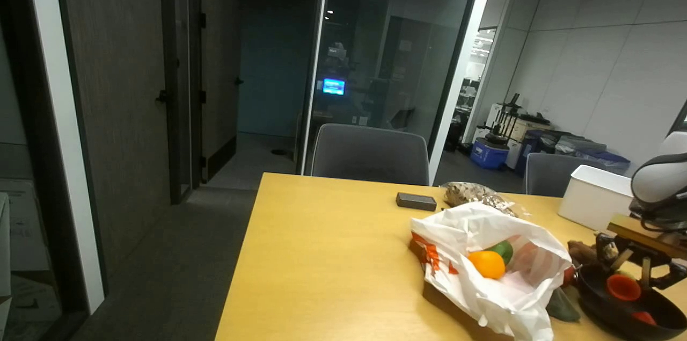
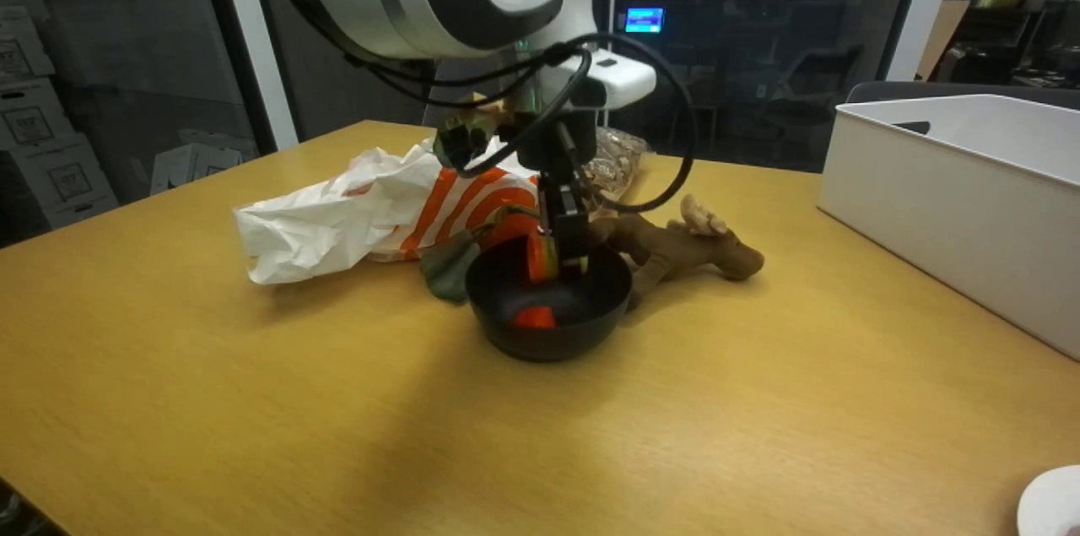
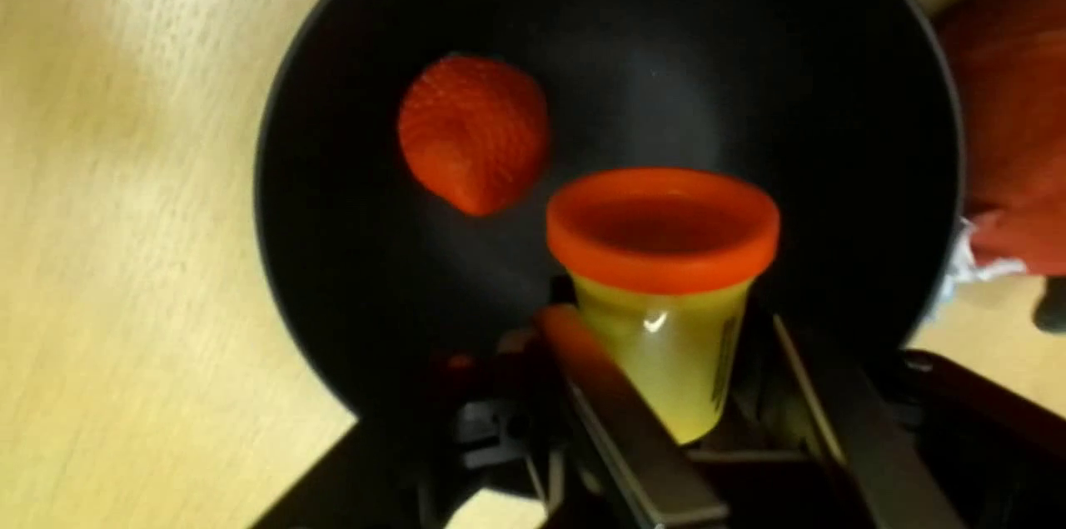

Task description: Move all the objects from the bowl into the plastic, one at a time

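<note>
Wrist view: the claw [image 3: 666, 306] grips a tapered, glossy yellow tub [image 3: 662, 346] with an orange-red lid [image 3: 662, 229].

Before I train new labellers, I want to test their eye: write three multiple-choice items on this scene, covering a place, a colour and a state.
1. Colour: the printing on the plastic bag is
A. blue
B. red-orange
C. green

2. Place: the orange fruit is
A. on the floor
B. in the white box
C. inside the bag

3. State: the lid of the yellow tub is
A. on the tub
B. off, lying on the table
C. split in two

1: B, both exterior views show it red-orange against the bag's white.
2: C, an exterior view shows it through the bag's open mouth, beside a green piece.
3: A, the wrist view shows it capping the tub's wide end.
</note>
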Robot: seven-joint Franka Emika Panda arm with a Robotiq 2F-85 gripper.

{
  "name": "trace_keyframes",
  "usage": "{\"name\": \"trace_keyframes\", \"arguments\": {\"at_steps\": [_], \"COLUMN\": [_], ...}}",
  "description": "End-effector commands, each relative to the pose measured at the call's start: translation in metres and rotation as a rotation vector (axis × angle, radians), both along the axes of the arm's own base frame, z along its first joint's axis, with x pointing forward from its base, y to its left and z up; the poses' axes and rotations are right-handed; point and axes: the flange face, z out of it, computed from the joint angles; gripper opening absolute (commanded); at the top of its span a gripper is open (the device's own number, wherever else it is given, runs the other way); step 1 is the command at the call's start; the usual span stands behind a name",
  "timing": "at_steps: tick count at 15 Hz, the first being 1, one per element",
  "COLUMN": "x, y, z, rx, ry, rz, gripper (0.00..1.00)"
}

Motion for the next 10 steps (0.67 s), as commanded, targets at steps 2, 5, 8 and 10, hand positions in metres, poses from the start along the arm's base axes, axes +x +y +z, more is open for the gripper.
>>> {"name": "trace_keyframes", "arguments": {"at_steps": [2,5,8,10], "x": [-0.030,-0.034,-0.031,-0.024], "y": [0.028,0.078,0.149,0.197], "z": [0.091,0.134,0.154,0.152], "rx": [-0.009,-0.037,-0.036,-0.019], "ry": [-0.159,-0.216,-0.262,-0.269], "rz": [0.175,0.324,0.489,0.603], "gripper": [0.18,0.18,0.18,0.18]}}
